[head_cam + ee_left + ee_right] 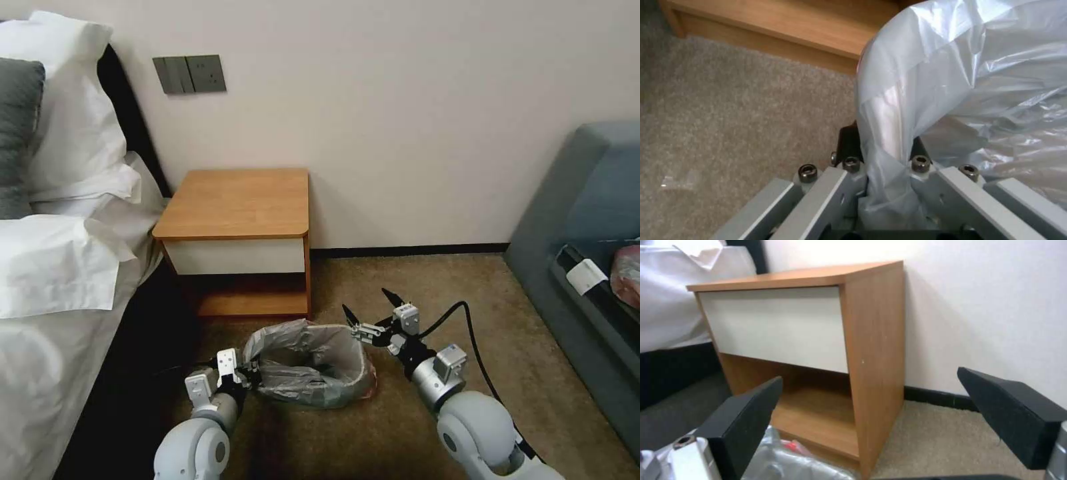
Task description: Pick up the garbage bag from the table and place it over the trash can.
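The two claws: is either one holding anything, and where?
The left gripper pinches the garbage bag by a bunched fold at its rim. The right gripper is open, holding nothing.

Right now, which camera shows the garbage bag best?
The head view: the garbage bag shows whole, draped over the trash can. The left wrist view shows a fold pinched in the left gripper; the right wrist view shows a corner.

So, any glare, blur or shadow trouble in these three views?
Head view: even light, the table top sharp, a dark shadow beside the bed. Left wrist view: bright glare on the garbage bag pinched in the left hand, and the near plastic looks soft. Right wrist view: the right hand has fairly sharp fingers, and the wall is bright but not washed out.
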You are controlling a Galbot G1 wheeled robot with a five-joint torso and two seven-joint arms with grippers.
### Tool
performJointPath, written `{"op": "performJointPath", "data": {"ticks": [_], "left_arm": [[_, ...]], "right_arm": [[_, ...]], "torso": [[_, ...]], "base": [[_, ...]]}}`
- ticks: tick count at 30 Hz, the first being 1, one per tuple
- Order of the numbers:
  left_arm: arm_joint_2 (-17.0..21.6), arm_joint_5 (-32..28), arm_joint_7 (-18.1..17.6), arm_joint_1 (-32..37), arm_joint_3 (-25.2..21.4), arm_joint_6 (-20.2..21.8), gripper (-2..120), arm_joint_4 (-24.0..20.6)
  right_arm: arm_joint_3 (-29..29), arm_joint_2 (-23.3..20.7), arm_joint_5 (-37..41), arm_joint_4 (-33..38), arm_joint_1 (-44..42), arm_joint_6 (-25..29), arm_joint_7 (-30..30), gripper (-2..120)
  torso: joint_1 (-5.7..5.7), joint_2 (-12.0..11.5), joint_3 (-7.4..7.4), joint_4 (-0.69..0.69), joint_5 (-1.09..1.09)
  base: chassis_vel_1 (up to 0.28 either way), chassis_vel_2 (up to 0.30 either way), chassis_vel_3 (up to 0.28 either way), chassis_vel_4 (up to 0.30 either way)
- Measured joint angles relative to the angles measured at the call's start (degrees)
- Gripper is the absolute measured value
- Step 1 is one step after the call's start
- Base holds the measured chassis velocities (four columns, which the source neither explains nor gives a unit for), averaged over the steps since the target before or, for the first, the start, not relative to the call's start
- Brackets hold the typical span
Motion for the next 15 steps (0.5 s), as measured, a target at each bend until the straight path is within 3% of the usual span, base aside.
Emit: {"op": "performJointPath", "data": {"ticks": [15], "left_arm": [[0.6, 0.2, 0.1, 1.3, -0.1, 0.2, 60, -2.5]], "right_arm": [[-0.9, 1.2, -2.4, -1.1, -0.9, 1.6, -4.5, 100]], "torso": [[0.00, 0.0, 0.02, -0.02, -0.05]], "base": [[0.000, 0.000, 0.000, 0.000]]}}
